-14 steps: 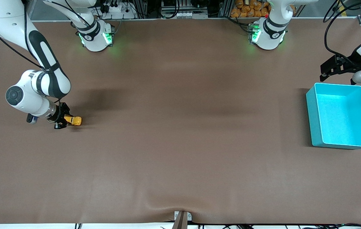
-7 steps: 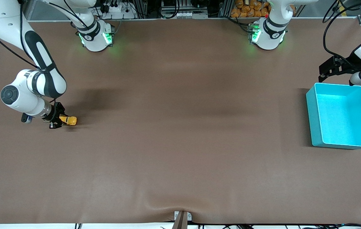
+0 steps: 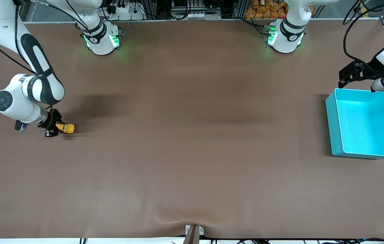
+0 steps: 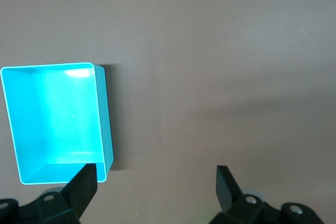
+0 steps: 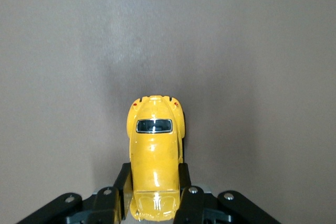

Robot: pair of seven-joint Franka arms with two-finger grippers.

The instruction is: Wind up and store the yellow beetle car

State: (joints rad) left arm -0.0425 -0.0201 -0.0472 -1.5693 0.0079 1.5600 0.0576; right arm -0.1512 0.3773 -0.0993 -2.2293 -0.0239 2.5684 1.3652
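Observation:
The yellow beetle car (image 3: 66, 128) is on the brown table at the right arm's end. My right gripper (image 3: 54, 128) is shut on the car, fingers pressed on its two sides. The right wrist view shows the car (image 5: 154, 153) from above, between the black fingers (image 5: 185, 179). My left gripper (image 3: 347, 75) is open and empty, in the air by the turquoise bin's (image 3: 332, 122) edge that lies farther from the front camera. In the left wrist view the bin (image 4: 103, 119) is empty and the open gripper (image 4: 156, 177) is over bare table beside it.
The brown table mat (image 3: 192, 135) covers the whole table, with a small wrinkle at its near edge (image 3: 178, 222). The two arm bases (image 3: 102, 37) (image 3: 285, 35) stand along the edge farthest from the front camera.
My right gripper has dragged the yellow beetle car along the table toward the right arm's end. My left gripper has stayed by the bin.

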